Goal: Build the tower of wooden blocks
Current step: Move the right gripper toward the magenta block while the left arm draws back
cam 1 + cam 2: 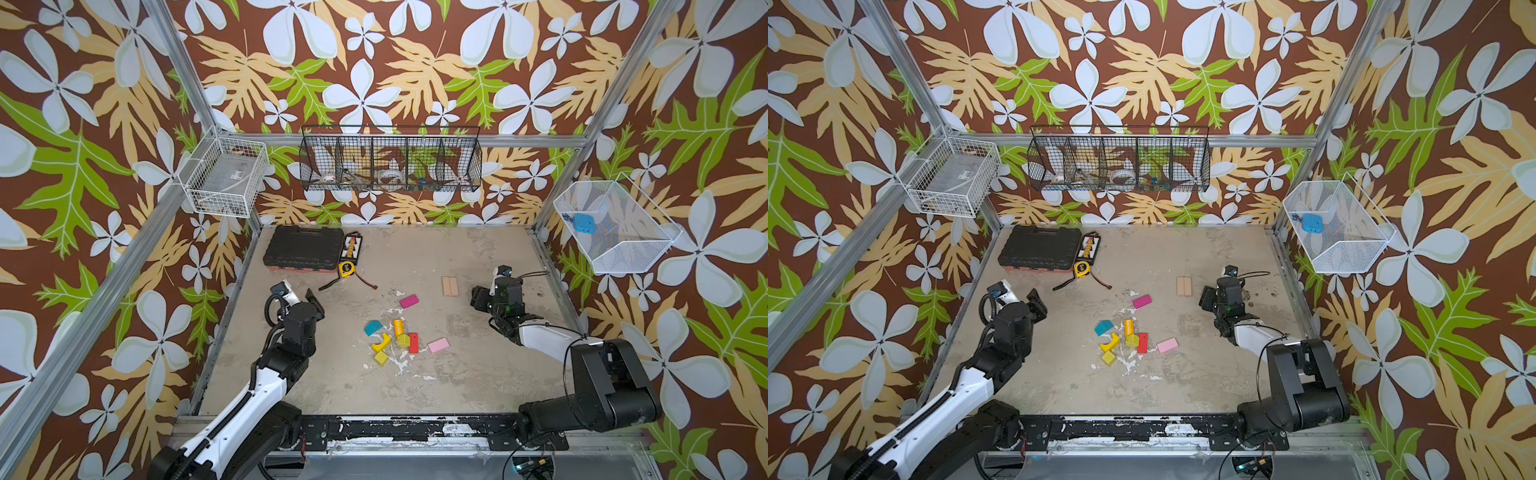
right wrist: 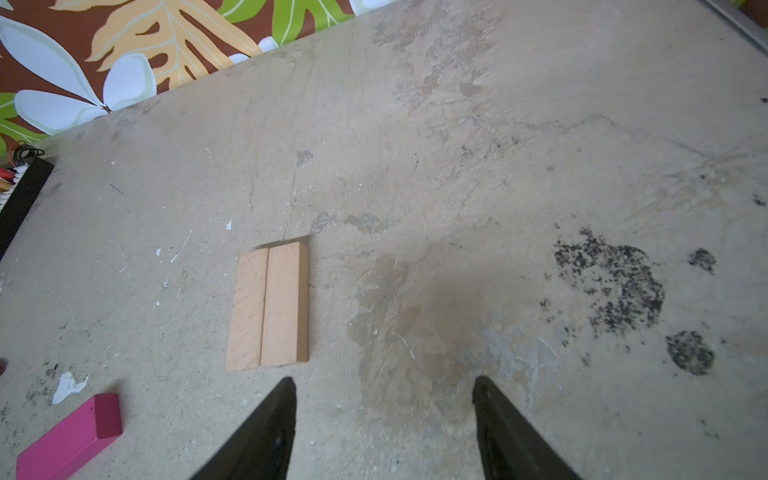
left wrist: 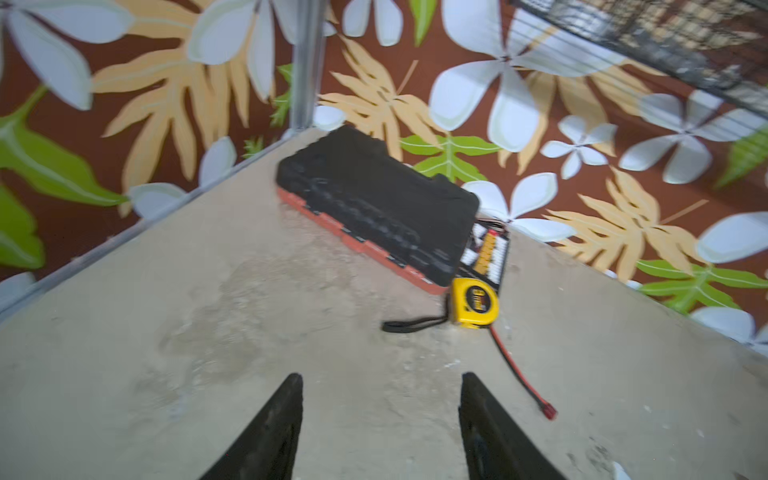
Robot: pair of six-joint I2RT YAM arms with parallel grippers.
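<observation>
Left wrist view shows me the left gripper (image 3: 381,376) released, its two black fingers spread wide over the worn grey-beige tabletop (image 3: 166,291) with nothing between them. Beyond it sit a black plastic tool case (image 3: 374,199) and, just beside its corner, a yellow tape measure (image 3: 473,301).

My right gripper (image 2: 384,379) is likewise released and empty. It hangs near two plain tan wooden planks (image 2: 268,305), which lie flat side by side and touch along their long edges. A magenta rectangular wood block (image 2: 70,436) lies apart from them.

In both top views I see the other blocks loose near mid-table, between the arms: a teal wedge block (image 1: 375,328), an orange cylinder block (image 1: 398,327), a yellow arch block (image 1: 382,343), a yellow-green cube block (image 1: 380,357), a red brick block (image 1: 413,343) and a pale pink flat block (image 1: 439,345).
</observation>
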